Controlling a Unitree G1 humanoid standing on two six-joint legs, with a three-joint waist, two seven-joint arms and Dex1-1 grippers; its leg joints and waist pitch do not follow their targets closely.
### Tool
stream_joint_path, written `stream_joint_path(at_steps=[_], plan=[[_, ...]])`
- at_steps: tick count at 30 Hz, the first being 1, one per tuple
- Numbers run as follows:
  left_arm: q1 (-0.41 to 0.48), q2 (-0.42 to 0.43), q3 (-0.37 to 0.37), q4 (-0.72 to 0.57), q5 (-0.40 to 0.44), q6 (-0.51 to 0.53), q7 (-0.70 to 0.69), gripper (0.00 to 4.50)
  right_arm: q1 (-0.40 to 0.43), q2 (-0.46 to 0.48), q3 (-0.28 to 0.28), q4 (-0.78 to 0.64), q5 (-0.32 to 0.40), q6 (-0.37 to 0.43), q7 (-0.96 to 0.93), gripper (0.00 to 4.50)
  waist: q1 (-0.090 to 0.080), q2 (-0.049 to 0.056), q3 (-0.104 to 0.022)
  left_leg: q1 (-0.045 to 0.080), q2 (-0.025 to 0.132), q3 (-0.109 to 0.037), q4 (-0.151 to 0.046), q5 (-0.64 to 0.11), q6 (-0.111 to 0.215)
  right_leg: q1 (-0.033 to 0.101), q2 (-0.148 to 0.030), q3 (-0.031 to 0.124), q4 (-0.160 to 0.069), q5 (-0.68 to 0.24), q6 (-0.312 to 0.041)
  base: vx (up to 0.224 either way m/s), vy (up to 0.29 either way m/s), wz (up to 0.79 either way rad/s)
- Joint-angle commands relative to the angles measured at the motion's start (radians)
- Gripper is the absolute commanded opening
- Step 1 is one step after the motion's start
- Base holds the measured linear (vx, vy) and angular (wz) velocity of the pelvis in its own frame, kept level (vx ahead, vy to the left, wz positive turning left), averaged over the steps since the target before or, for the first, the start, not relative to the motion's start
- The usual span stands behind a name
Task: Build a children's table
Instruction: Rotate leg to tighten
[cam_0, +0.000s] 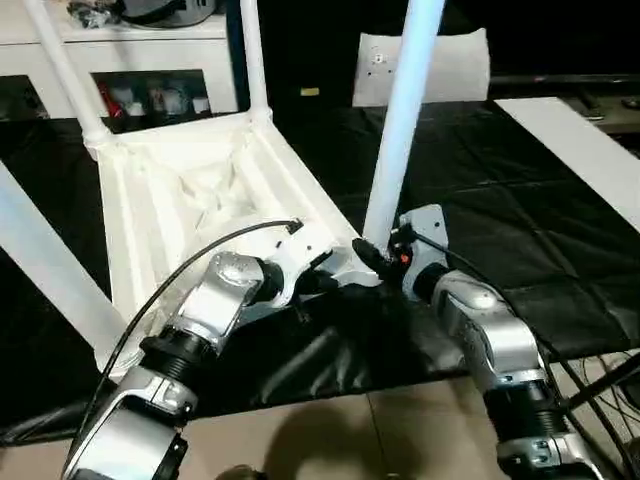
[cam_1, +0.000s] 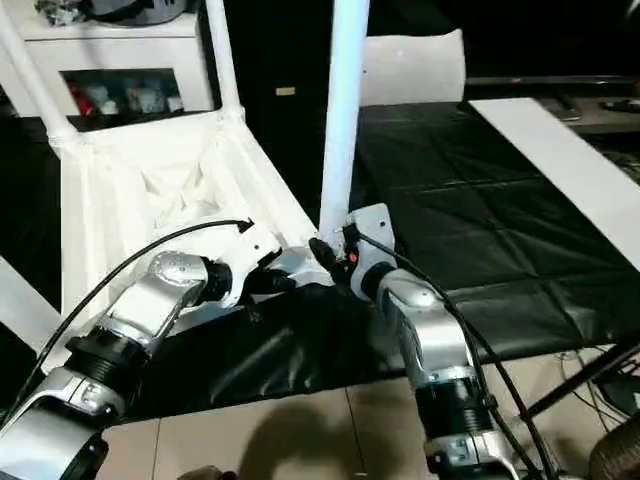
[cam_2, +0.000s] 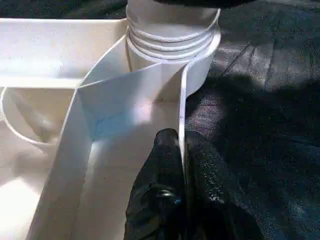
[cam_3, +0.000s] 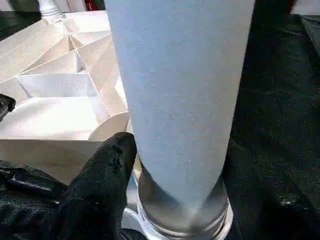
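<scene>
my left gripper (cam_2: 182, 165) pinches the upturned tabletop (cam_0: 190, 190) rim by its corner socket; my right gripper (cam_0: 375, 258) is closed around the leg (cam_0: 400, 120) base there.

Black cloth (cam_0: 480, 200) carries upturned tabletop (cam_0: 190, 200), white board (cam_0: 455, 65).

Bright overhead light glares off the white tabletop (cam_0: 200, 190); close wrist views blur softly.

no legible txt, labels or nos. anywhere.
</scene>
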Motion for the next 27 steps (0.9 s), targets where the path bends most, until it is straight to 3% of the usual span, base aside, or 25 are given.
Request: stream_joint_path(at_steps=[1, 5, 7, 10, 19, 27], plan=[[-0.004, 0.003, 0.002, -0.036, -0.029, -0.079, -0.026, 0.0, 0.041, 0.002, 0.075, -0.033, 0.046, -0.007, 0.119, 3.19, 0.006, -0.001, -0.057, 0.02, 0.045, -0.022, -0.075, -0.292, -0.008, 0.022, -0.055, 0.031, -0.097, -0.197, -0.181, 0.0, 0.0, 0.0], [0.024, 0.062, -0.015, -0.056, -0.047, -0.178, -0.134, 0.0, 0.069, -0.089, 0.057, -0.071, 0.055, -0.069, 0.222, 3.49, 0.008, 0.003, -0.063, 0.016, 0.045, -0.021, -0.07, -0.216, 0.021, 0.032, -0.052, 0.028, -0.083, -0.048, -0.211, 0.0, 0.0, 0.0], [0.028, 0.082, -0.03, -0.055, -0.04, -0.213, -0.164, 0.0, 0.078, -0.123, 0.05, -0.081, 0.056, -0.087, 0.256, 3.66, 0.009, -0.002, -0.063, 0.016, 0.044, -0.019, -0.068, -0.19, 0.037, 0.034, -0.051, 0.025, -0.081, -0.005, -0.228, 0.0, 0.0, 0.0], [0.039, 0.117, -0.051, -0.053, -0.059, -0.252, -0.266, 0.0, 0.096, -0.193, 0.033, -0.105, 0.091, -0.108, 0.366, 3.87, 0.015, 0.004, -0.063, 0.021, 0.047, -0.016, -0.064, -0.172, 0.059, 0.033, -0.052, 0.025, -0.077, 0.024, -0.248, 0.0, 0.0, 0.0], [0.031, 0.18, -0.096, -0.02, -0.082, -0.342, -0.473, 0.0, 0.088, -0.322, 0.108, -0.097, 0.138, -0.151, 0.673, 3.87, 0.038, 0.002, -0.06, 0.025, 0.054, -0.015, -0.067, -0.214, 0.051, 0.03, -0.056, 0.024, -0.077, -0.038, -0.258, 0.0, 0.0, 0.0], [0.0, 0.218, -0.137, 0.02, -0.071, -0.422, -0.605, 0.0, 0.035, -0.373, 0.151, -0.047, 0.177, -0.131, 0.866, 3.09, 0.055, -0.001, -0.062, 0.028, 0.056, -0.012, -0.065, -0.206, 0.05, 0.027, -0.058, 0.022, -0.071, -0.041, -0.268, 0.0, 0.0, 0.0]])
